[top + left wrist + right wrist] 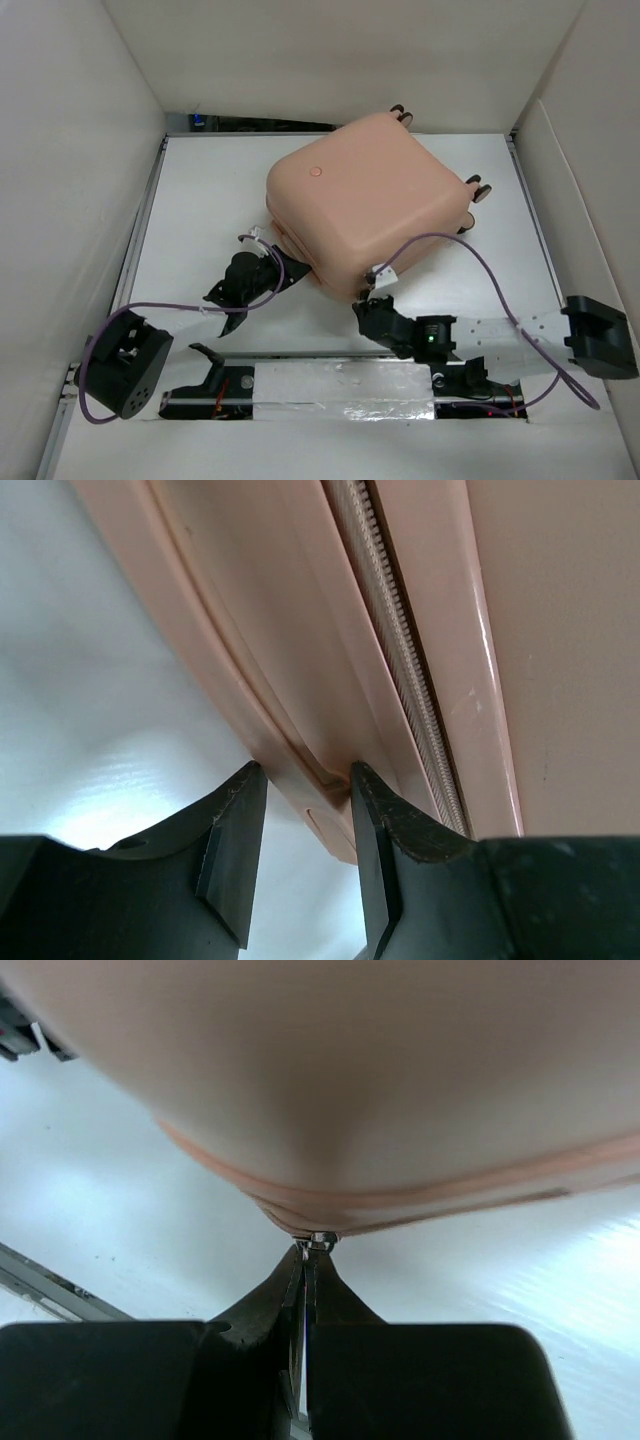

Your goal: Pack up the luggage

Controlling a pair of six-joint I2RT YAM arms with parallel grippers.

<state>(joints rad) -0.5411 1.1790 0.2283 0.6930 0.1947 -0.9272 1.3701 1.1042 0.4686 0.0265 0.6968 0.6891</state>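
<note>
Near edge of the white table [200, 200]: two black arms [430, 335] stretched low and forward from their bases, elbows close to the surface, purple cable [480, 255] looping off each.

On the left, forearm angled inward, left gripper [305, 775] clamped on the end handle of the luggage [370, 200], one matte black finger on each side of the moulded grip.

On the right, wrist laid nearly flat and aimed at the case's nearest rounded corner. Right gripper [308, 1255] pressed fully together, tips up against a small metal zip fitting [321, 1242]; pinched or merely touched, hard to tell in the close blur.

Just beyond, closed and lying flat mid-table, turned askew: smooth peach-pink hard shell, soft corners, faint sheen, a small round dimple [316, 171] on top. Along the side seam, a fine-toothed zip [400, 650] in matching pink between ridged mouldings. At the far and right-hand edges, little pink-and-black wheels [480, 190]. Behind everything, plain white walls [350, 50].
</note>
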